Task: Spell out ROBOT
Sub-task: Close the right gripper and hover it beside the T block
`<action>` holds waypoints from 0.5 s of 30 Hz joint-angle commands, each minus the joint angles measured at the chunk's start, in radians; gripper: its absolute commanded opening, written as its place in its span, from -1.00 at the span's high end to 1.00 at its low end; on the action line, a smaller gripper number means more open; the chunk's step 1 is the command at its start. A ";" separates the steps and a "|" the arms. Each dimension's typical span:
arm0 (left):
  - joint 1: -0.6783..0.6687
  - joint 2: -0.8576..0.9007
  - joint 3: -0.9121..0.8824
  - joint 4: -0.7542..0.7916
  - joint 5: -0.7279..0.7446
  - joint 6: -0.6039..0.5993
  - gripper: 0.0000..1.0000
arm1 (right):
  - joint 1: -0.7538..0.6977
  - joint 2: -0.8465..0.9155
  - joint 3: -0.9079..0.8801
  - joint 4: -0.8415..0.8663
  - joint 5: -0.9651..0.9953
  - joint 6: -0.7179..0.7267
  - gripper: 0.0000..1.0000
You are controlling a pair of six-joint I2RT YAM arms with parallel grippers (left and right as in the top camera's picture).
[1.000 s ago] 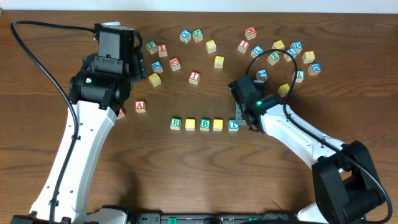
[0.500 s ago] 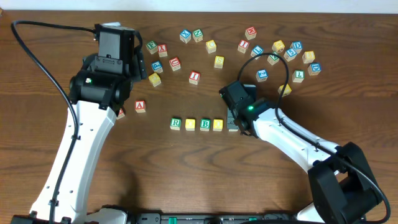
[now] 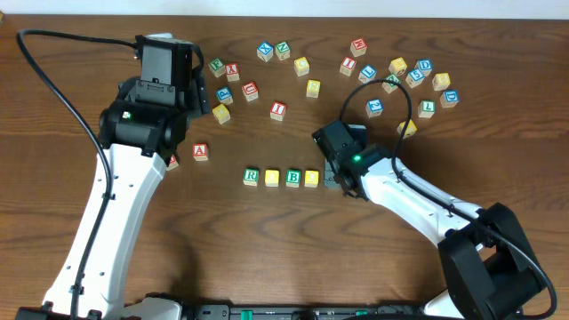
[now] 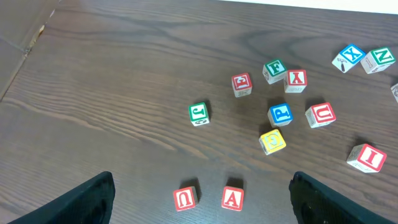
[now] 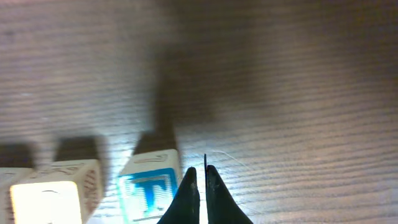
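Tabletop (image 3: 267,240): dark wood under my scattered cubes (image 3: 278,109).
Right gripper (image 5: 200,180): fingers together, just beside T cube (image 5: 148,190).
Left gripper (image 4: 204,202): fingers apart.

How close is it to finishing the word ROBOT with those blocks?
Nearly done. R, a yellow block, B and a second yellow block sit in a row, with T at the end. The shut right gripper is beside the T, seemingly nudging it. Left: at most squaring up the T.

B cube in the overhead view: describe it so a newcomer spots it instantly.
Start at the wooden table, front centre, where a short row lies apart from the scattered cubes. The B cube is third from its left end, green-lettered, flanked by two plain yellow-faced cubes.
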 commanded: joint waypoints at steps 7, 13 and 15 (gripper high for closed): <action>0.006 0.006 0.016 -0.002 -0.011 0.013 -0.76 | 0.002 -0.010 -0.048 0.034 0.046 0.019 0.98; 0.006 0.006 0.016 -0.002 -0.011 0.013 -0.76 | 0.002 -0.010 -0.049 0.035 0.046 0.020 0.98; 0.006 0.006 0.016 -0.002 -0.011 0.013 -0.76 | 0.002 -0.010 -0.050 0.035 0.046 0.020 0.98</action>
